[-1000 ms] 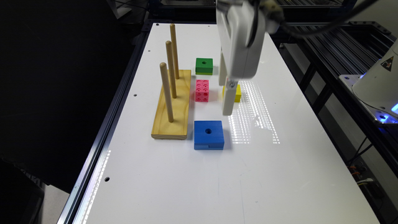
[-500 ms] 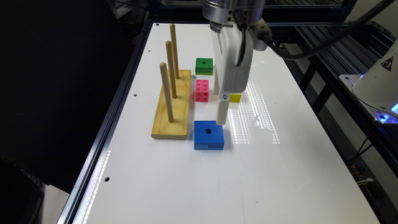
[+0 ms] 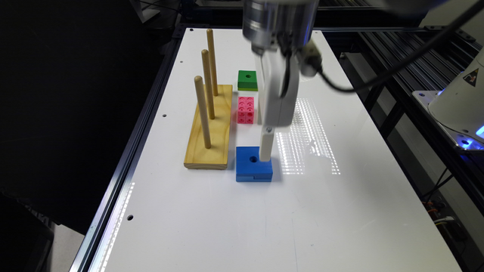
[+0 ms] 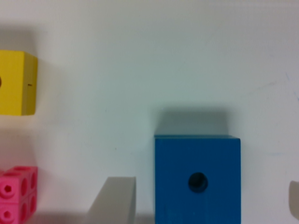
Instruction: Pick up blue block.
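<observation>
Blue block (image 3: pixel 253 165), flat and square with a round centre hole: lying on the white table (image 3: pixel 340 211), lower centre of the exterior view, just beside the near end of the wooden peg board (image 3: pixel 210 128). In the wrist view the block (image 4: pixel 197 184) sits between two pale fingers (image 4: pixel 114 200), one on each side and both clear of its walls. Gripper (image 3: pixel 264 153): spread wide, holding nothing, low over the block. Pink studded cube (image 3: pixel 245 110) and green holed block (image 3: pixel 248 80): further up the frame, close together. Yellow block (image 4: pixel 17 82): upper left of the wrist view. Handling note, as judgement: descend straight, keep the block centred, close evenly on opposite side walls, lift without tilting.
</observation>
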